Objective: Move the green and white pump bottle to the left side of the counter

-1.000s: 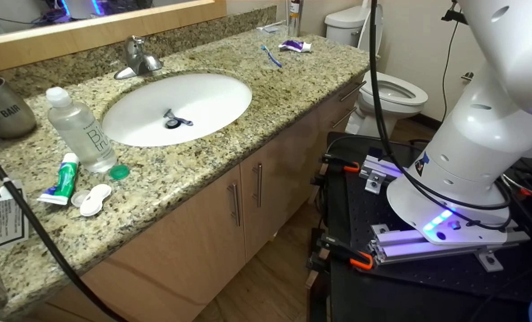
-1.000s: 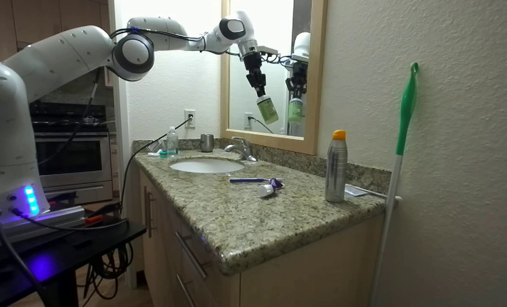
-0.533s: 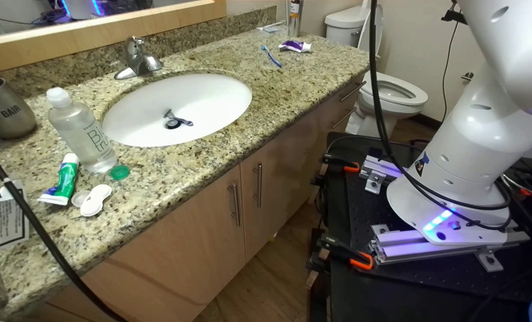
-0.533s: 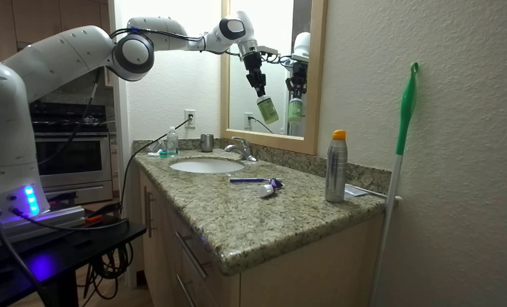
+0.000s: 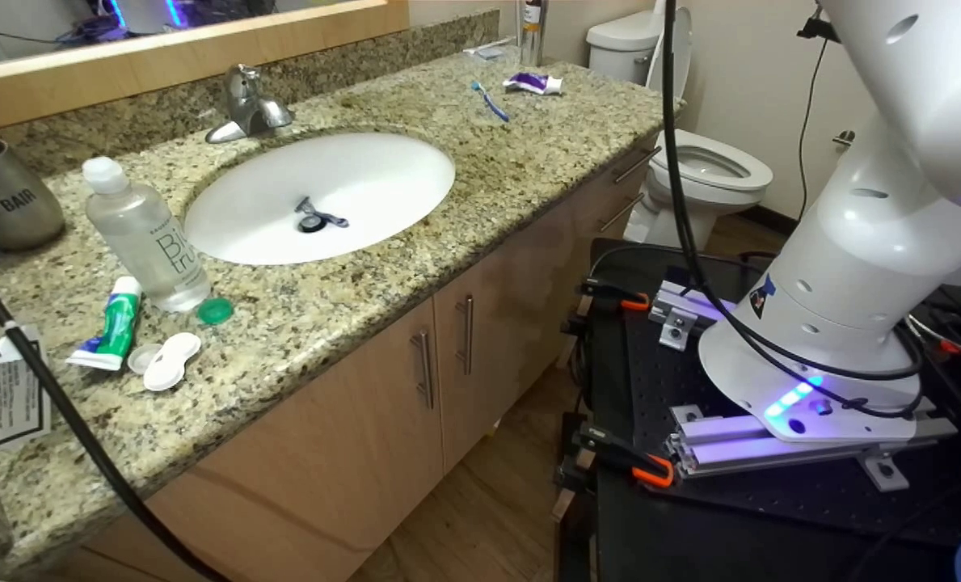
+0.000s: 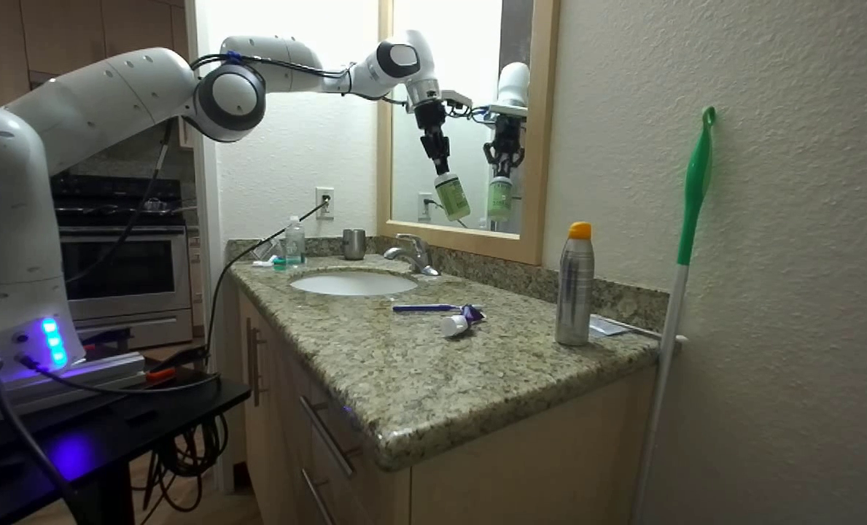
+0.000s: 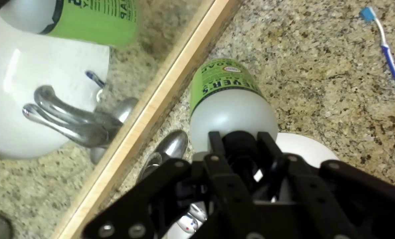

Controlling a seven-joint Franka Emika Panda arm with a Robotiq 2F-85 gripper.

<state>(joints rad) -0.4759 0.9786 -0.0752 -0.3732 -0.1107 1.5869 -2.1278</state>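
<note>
The green and white pump bottle (image 6: 453, 197) hangs tilted in the air, above the counter (image 6: 375, 364) near the mirror, in an exterior view. It also shows in the wrist view (image 7: 229, 106), with a green label and a whitish upper body. My gripper (image 6: 442, 169) is shut on the bottle's black neck, and its fingers lie on either side of it in the wrist view (image 7: 239, 137). The pump head is hidden between the fingers. The counter also shows in an exterior view (image 5: 577, 121), where the gripper and the bottle are out of view.
A white sink (image 5: 391, 178) with a razor and a chrome faucet (image 5: 250, 109) lie below. At one end stand a clear bottle (image 5: 149, 242), a metal cup (image 5: 11, 198), a tube (image 5: 120, 323) and a lens case (image 5: 173, 361). A spray can (image 6: 575, 292) stands at the other.
In an exterior view, my gripper has come down a little and slightly to the left with the bottle in it. The things on the counter have not moved.
</note>
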